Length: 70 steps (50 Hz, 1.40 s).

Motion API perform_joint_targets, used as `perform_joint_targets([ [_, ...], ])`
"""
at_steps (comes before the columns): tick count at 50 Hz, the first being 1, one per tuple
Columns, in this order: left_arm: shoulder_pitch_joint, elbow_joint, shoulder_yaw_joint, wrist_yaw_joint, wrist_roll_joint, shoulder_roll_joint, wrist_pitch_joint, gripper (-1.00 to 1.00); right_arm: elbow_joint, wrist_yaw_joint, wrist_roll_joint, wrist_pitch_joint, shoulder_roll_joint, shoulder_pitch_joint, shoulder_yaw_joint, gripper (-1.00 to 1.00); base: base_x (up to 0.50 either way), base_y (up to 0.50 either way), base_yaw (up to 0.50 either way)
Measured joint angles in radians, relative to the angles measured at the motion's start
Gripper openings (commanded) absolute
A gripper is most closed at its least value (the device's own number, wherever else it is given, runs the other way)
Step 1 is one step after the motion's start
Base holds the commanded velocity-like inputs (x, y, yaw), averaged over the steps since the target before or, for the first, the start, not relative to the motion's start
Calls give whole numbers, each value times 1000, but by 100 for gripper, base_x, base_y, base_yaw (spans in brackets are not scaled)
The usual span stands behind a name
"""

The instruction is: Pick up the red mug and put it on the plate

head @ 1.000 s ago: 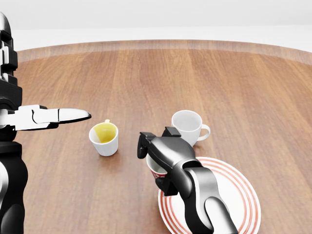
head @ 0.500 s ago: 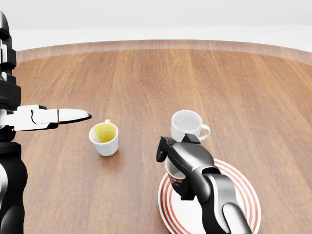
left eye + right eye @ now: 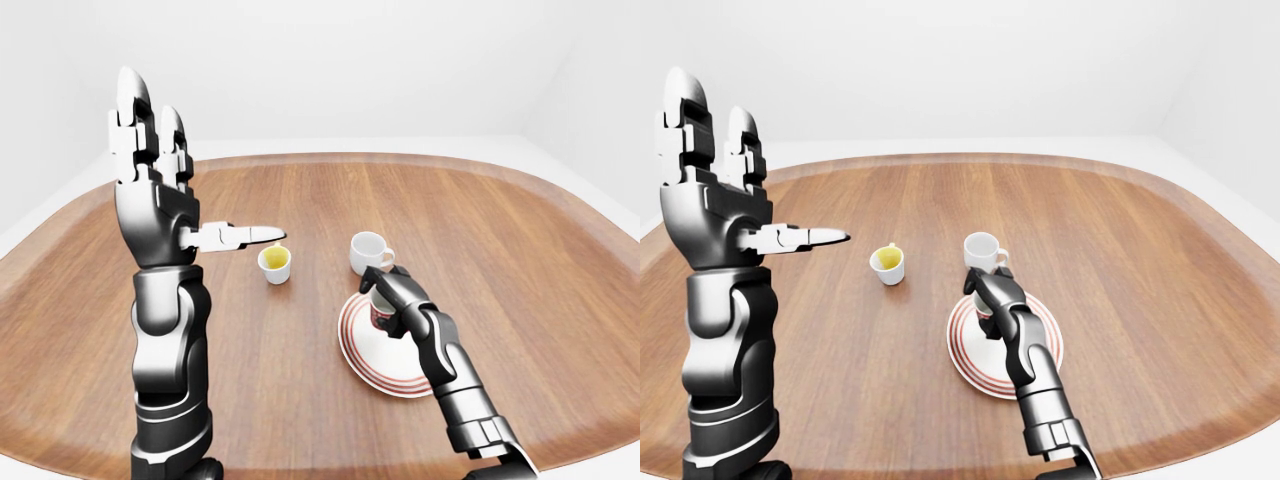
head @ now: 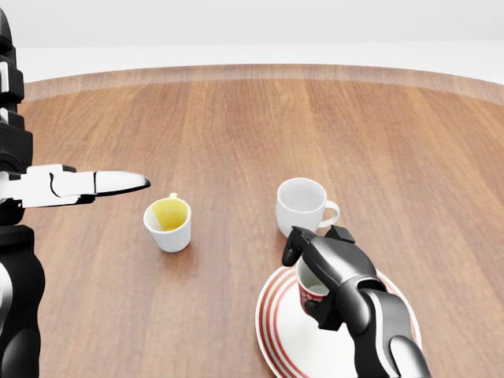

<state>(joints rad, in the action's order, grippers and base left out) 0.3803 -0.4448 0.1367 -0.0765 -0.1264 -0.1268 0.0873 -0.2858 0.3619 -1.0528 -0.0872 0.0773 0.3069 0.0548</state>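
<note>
Moved right over plate | red mug upright, mouth up | right hand grasping it | left hand released

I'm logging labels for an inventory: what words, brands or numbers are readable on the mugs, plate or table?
None can be read: the red mug, white mug, yellow-lined cup, red-ringed plate and wooden table show no text. The plate's rings are decoration only.
</note>
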Motion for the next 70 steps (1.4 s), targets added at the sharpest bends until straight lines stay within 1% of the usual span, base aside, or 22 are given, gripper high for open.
perform_joint_targets([
  [20,-1,0,-8,2,12,7,0,100,-74,-45,52,0,32,-7,-23,-100,0,0,0],
  [49,-14,-12,-4,5,11,8,0,100,-247,-143,82,0,35,25,-14,-100,0,0,0],
  [70,-19,-20,-7,3,11,11,0,100,-284,-176,84,0,43,32,-16,-100,0,0,0],
])
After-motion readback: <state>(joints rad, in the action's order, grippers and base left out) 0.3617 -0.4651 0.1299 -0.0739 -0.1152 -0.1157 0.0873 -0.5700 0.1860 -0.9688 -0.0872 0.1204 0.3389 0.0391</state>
